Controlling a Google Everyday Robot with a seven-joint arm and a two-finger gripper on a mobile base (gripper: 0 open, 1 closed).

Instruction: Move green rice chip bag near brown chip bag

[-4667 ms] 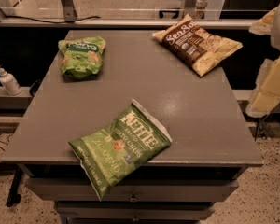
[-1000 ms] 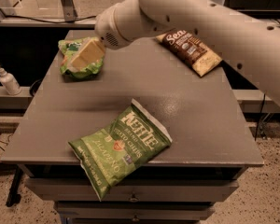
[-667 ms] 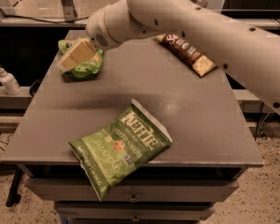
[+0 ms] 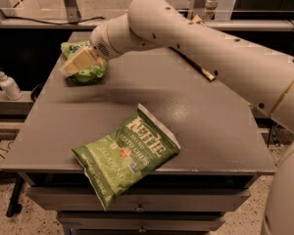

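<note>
— How many bags do you count?
— 3: 2 green and 1 brown. The green rice chip bag lies at the far left corner of the worktop.
— And the tool?
— 1 tool, directly over that bag and hiding its middle; green shows above and below it. Whether it is clenched or released I cannot tell.
— The other green one?
— The Kettle bag lies flat at the near edge with 1 corner hanging over, well apart from the tool.
— The brown chip bag?
— Only a tan tip and a thin brown and tan edge show, at the far right; the rest is probably hidden behind the 1 arm.
— Anything else?
— 1 white bottle stands left of the worktop.
</note>
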